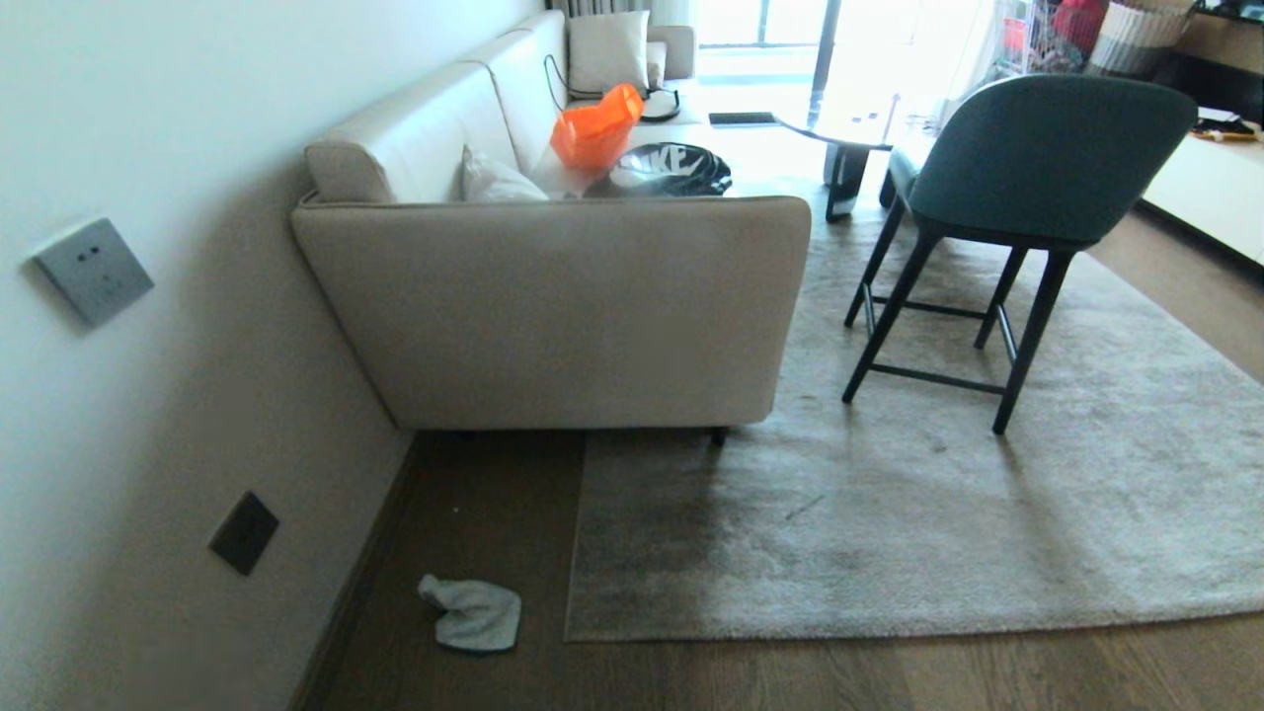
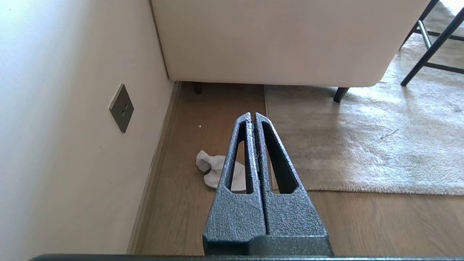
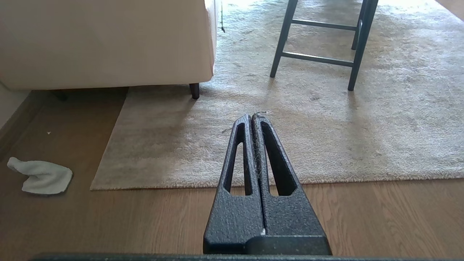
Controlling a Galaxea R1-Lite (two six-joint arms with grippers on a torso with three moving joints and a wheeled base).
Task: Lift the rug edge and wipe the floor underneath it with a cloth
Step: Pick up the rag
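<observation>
A light-grey plush rug [image 1: 938,513] lies flat on the brown wood floor [image 1: 494,494]; its near-left corner, the rug edge [image 1: 573,632], is also seen as the rug edge [image 3: 95,186]. A small white cloth [image 1: 474,614] lies crumpled on the floor between the wall and that corner; the cloth [image 2: 214,170] shows partly behind my left gripper [image 2: 252,116], and the cloth [image 3: 41,176] lies off to one side in the right wrist view. My left gripper is shut and empty, held well above the floor. My right gripper [image 3: 252,116] is shut and empty, above the rug's front border. Neither arm shows in the head view.
A beige sofa [image 1: 553,306] stands against the left wall with its feet on the floor and rug. A dark-legged teal chair [image 1: 1027,168] stands on the rug. Wall sockets [image 1: 243,533] sit low beside the cloth. A low table [image 1: 849,138] stands farther back.
</observation>
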